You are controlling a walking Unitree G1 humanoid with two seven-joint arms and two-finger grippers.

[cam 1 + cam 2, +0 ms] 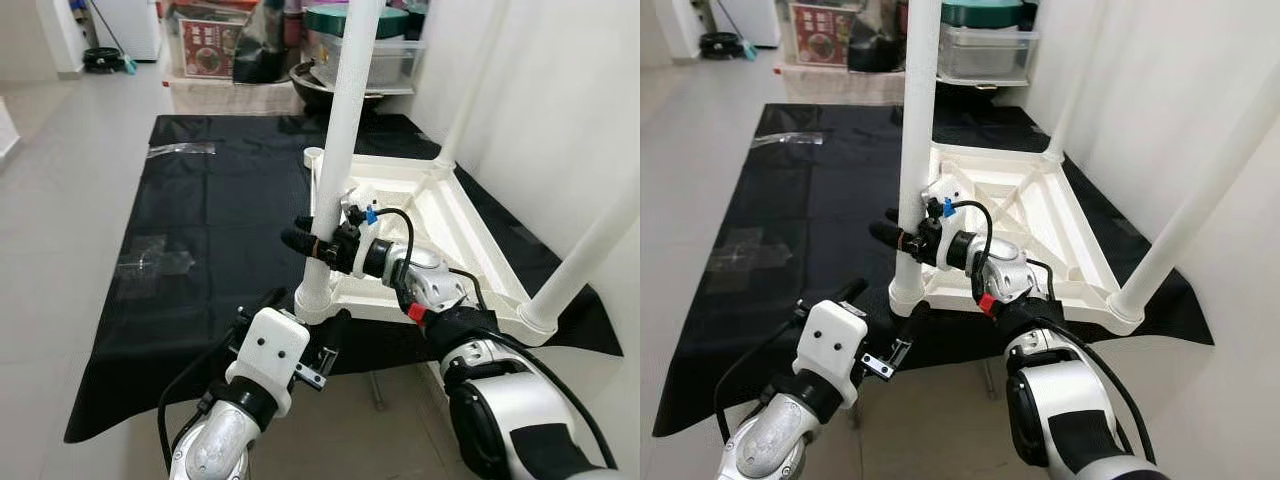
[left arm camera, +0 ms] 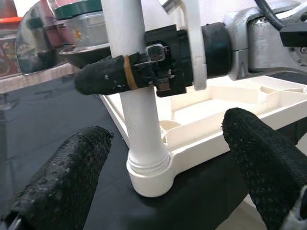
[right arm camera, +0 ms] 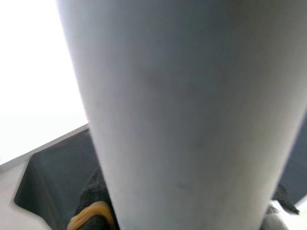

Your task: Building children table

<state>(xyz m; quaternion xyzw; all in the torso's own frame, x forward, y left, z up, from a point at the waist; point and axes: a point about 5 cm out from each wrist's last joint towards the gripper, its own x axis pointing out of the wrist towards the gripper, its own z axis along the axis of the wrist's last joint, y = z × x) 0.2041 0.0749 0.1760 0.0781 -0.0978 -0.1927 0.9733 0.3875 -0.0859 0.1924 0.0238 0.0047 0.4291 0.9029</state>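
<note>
White plastic tabletop (image 1: 440,215) lies upside down on a black sheet (image 1: 200,230) over a table, with legs standing in its corners. The right claw (image 1: 315,243) is closed around the near left leg (image 1: 335,150), just above its socket (image 1: 318,300). The left claw (image 2: 158,172) hovers open, near the socket, holding nothing. If the right claw pushes sideways, I think the leg could tilt and jam, or come out. No writing can be read.
</note>
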